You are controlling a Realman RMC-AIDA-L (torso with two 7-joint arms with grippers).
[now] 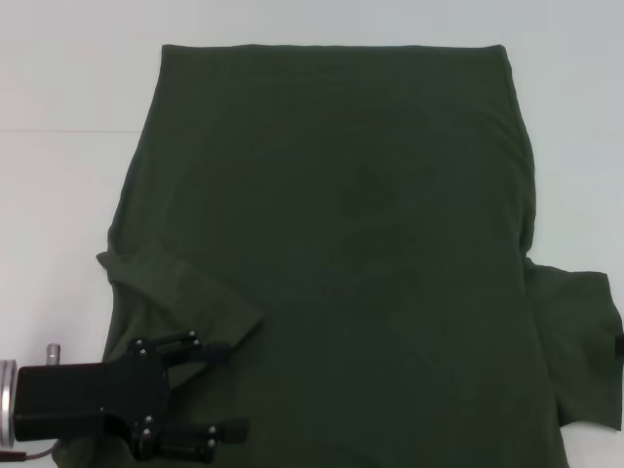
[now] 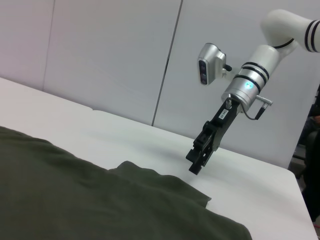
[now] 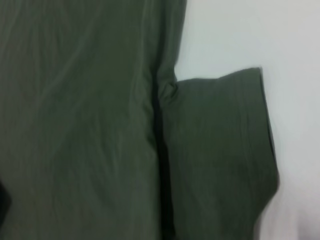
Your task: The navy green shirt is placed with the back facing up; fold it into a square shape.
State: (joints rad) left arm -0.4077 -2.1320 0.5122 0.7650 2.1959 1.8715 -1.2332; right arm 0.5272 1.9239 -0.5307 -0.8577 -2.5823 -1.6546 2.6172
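White surface (image 1: 58, 88) carries the shirt (image 1: 341, 244) spread flat; left tool (image 1: 219, 390), at seven o'clock, spread over the folded-in sleeve (image 1: 185, 297); right tool (image 2: 197, 162) hovers, open.

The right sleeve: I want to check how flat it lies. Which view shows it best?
The right wrist view: the right sleeve fills it, spread flat on the table. The head view catches it at the edge; the left wrist view shows it distant.

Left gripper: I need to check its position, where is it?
In the head view, the left gripper sits open at the lower left, over the navy green shirt.
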